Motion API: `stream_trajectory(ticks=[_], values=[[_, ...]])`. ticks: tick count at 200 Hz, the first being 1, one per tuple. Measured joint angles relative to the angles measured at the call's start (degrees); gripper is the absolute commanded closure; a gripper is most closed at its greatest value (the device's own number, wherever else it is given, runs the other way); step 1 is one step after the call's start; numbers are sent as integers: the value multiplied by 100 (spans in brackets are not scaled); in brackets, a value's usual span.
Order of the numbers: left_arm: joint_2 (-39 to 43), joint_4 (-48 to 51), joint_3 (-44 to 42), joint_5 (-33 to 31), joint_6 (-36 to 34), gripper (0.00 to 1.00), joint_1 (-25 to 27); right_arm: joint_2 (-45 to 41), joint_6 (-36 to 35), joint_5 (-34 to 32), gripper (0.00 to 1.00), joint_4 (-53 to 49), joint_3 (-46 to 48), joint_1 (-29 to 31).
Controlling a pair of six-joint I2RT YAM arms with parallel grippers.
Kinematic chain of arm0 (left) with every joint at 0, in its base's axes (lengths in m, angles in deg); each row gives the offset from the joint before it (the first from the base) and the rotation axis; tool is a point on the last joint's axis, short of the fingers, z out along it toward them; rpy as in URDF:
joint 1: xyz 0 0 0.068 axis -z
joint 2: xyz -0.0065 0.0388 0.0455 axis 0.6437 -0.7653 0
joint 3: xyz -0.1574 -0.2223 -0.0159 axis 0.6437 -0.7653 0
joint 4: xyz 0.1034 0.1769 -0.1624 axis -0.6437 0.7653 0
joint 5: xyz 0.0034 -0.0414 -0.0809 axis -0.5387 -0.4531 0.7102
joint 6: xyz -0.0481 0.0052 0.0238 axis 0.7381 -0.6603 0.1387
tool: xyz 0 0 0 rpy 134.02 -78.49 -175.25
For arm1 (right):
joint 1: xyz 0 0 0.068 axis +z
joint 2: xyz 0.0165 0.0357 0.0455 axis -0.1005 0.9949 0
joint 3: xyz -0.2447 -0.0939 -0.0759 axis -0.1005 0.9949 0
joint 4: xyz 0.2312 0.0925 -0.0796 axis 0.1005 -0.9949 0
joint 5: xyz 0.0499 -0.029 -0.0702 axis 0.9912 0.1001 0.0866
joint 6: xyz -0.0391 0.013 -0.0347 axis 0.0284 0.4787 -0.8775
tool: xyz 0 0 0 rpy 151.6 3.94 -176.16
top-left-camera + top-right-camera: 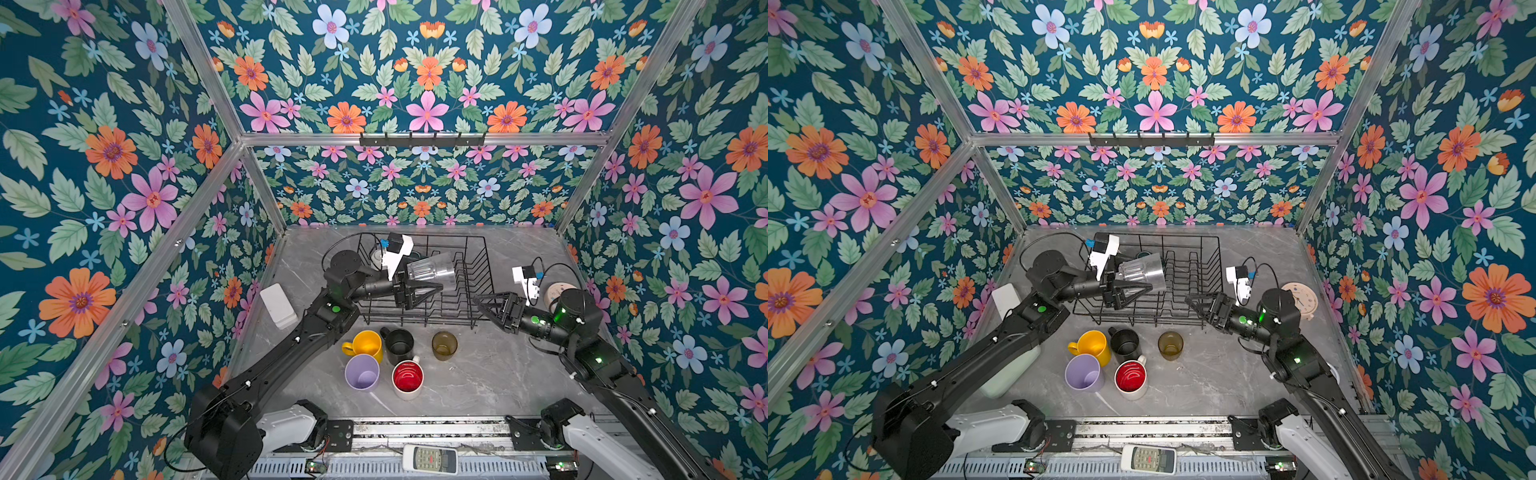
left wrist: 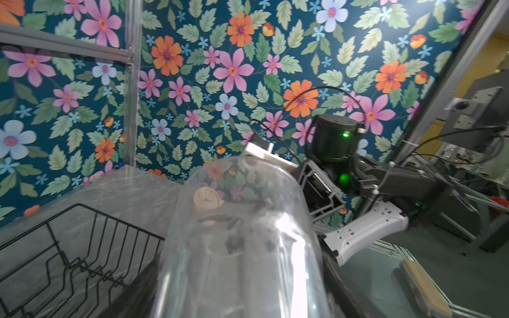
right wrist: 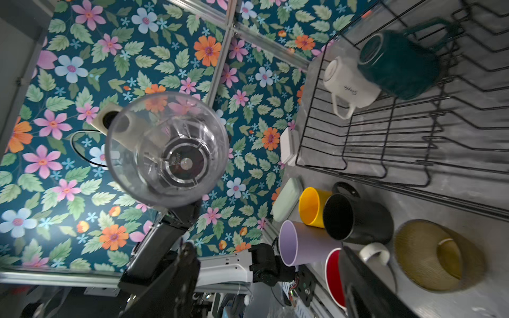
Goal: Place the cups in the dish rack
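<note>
Table (image 1: 478, 374): five upright – yellow mug (image 1: 368, 343), black mug (image 1: 400, 345), amber tumbler (image 1: 444, 345), lilac tumbler (image 1: 362, 372), red mug (image 1: 408, 378). Rack (image 1: 478, 270): two – white mug (image 3: 349, 85), green mug (image 3: 399, 63). Left gripper (image 1: 432, 289), stretched over rack, clamps one glass (image 1: 430, 270) sideways. Right gripper (image 1: 484, 305) beside rack, pointing left, jaws wide, empty.

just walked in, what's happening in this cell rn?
Cup loading, partway through. The left gripper holds the clear glass on its side in the air over the dish rack, not yet set down. The right gripper is open and empty by the rack's near right corner. A white mug and a dark green mug already lie in the rack. The yellow mug, black mug, amber tumbler, lilac tumbler and red-lined mug stand on the table.
</note>
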Motion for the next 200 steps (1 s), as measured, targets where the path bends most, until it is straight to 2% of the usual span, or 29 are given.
stream_trajectory(ticks=[25,70,132,200], values=[[-402,1158,732,-632,-334,100,0,-356,-385,-695,9,-800,-87,-31],[-1440,2835,2122,-1574,-719,100,2,-608,-791,-1346,4,-1475,-136,-24],[-3080,4339,3921,-2583,-852,100,175,-643,-1095,-1641,3,-1790,-157,-20],[-4852,5587,5945,-4089,-892,100,553,-723,-1307,-1799,4,-2144,-179,-24]])
